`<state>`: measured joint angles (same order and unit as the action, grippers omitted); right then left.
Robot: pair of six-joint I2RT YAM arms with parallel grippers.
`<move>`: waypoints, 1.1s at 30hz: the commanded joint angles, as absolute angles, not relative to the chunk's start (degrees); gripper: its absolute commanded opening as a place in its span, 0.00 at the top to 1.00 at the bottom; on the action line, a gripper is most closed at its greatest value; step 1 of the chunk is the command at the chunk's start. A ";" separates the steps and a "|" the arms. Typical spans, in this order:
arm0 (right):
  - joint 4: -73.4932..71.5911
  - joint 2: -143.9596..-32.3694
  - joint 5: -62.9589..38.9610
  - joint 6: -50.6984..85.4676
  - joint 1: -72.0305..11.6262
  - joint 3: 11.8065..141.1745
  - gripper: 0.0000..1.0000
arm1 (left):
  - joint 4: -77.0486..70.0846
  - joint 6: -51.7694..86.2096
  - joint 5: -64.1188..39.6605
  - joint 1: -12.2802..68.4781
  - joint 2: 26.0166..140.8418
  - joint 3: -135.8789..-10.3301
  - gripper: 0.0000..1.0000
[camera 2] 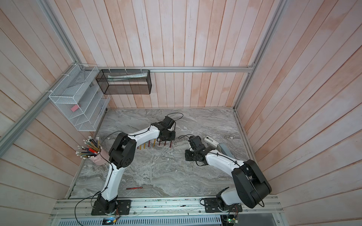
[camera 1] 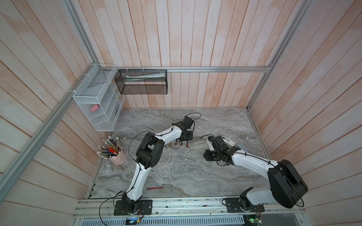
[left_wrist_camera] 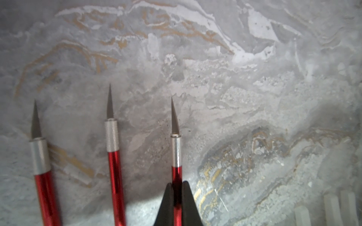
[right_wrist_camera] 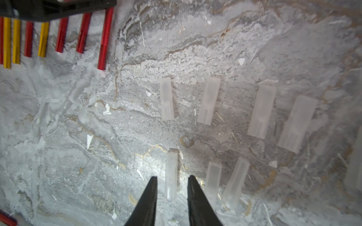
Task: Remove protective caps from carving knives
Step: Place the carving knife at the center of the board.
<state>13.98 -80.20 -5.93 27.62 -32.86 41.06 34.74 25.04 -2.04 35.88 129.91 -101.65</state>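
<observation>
You look close to the end. Your left pincer [left_wrist_camera: 177,185] is clamped on the handle of a red knife [left_wrist_camera: 175,152] whose blade is bare, and the two red knives [left_wrist_camera: 112,137] just beside it are bare too. Your right pincer [right_wrist_camera: 172,177] stands open astride a cap [right_wrist_camera: 171,166] lying flat on the table [right_wrist_camera: 58,137], with at least six more caps [right_wrist_camera: 208,100] in two loose rows near it. The row of knives [camera 2: 154,144] lies mid-table in both top views, but the left arm [camera 2: 145,135] hides the other tips, so you cannot count those as done. A lone red stick [camera 1: 154,188] by the front edge is too small to tell whether it is capped; I would check it.
</observation>
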 commanded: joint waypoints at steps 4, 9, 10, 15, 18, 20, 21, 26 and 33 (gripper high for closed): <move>15.81 -76.85 -6.11 28.48 -33.13 40.90 0.67 | 36.52 24.40 0.00 34.99 132.83 -104.65 0.90; 16.00 -74.77 -5.41 28.56 -33.05 40.82 0.67 | 36.96 24.77 0.21 34.89 133.98 -104.59 0.82; 16.08 -74.39 -5.27 28.63 -33.04 40.85 0.67 | 37.07 24.79 0.14 34.89 134.12 -104.55 0.83; 16.47 -73.39 -5.19 28.57 -32.50 40.72 0.66 | 36.91 24.96 0.02 34.89 134.34 -104.41 0.82; 16.61 -73.30 -5.19 28.48 -32.28 40.70 0.66 | 36.85 25.15 -0.24 34.89 133.99 -104.50 0.82; 16.57 -73.39 -5.27 28.48 -32.32 40.61 0.66 | 36.78 25.31 -0.43 34.89 133.45 -104.50 0.82; 16.52 -73.39 -5.34 28.48 -32.33 40.61 0.66 | 36.83 25.38 -0.43 34.89 133.18 -104.46 0.83; 16.44 -73.45 -5.62 28.48 -32.26 40.63 0.66 | 37.61 25.97 0.18 34.89 129.85 -104.50 0.79; 14.85 -71.87 -7.64 25.36 -33.07 40.18 0.64 | 37.64 26.19 -0.16 35.64 118.69 -101.71 0.75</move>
<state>14.98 -73.38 -6.46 27.38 -32.60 40.97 37.71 25.80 -0.99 35.09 126.28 -102.63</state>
